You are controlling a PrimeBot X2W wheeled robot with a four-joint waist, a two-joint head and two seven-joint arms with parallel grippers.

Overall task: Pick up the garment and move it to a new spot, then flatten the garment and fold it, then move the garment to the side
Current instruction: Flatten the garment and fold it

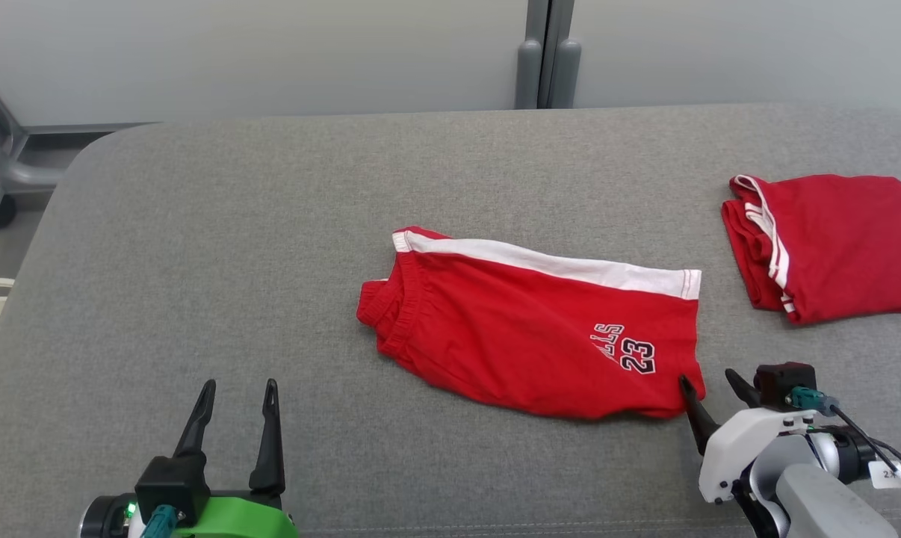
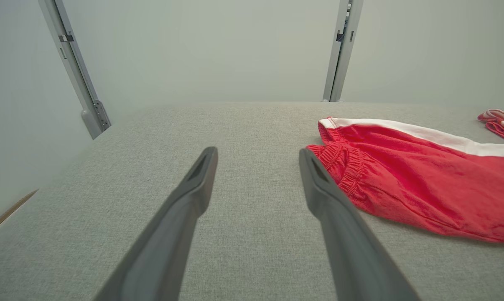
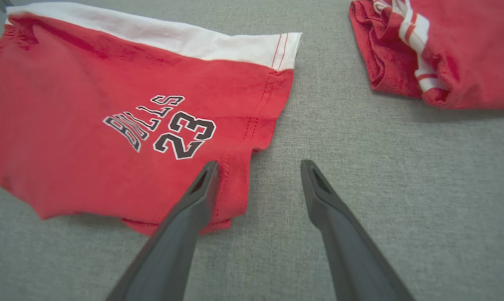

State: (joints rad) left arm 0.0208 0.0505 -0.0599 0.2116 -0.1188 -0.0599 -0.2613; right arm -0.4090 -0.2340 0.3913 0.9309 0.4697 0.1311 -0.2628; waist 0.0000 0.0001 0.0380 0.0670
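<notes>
garment (image 1: 525, 336), red shorts marked 23, lies roughly flat at the centre of the frame on the grey padded table (image 1: 234, 224). right gripper (image 1: 705, 377) stands wide open and empty at its lower right corner, 1 finger over the hem. left gripper (image 1: 240, 385), equally open and empty, hovers at lower left. for a clean fold, each should probably pinch both layers at a corner and lift evenly. folded red pile (image 1: 839, 239) sits at the right edge.

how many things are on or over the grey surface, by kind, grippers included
red garments: 2 (shorts, folded garment)
grippers: 2 (left gripper, right gripper), both open
total: 4
</notes>
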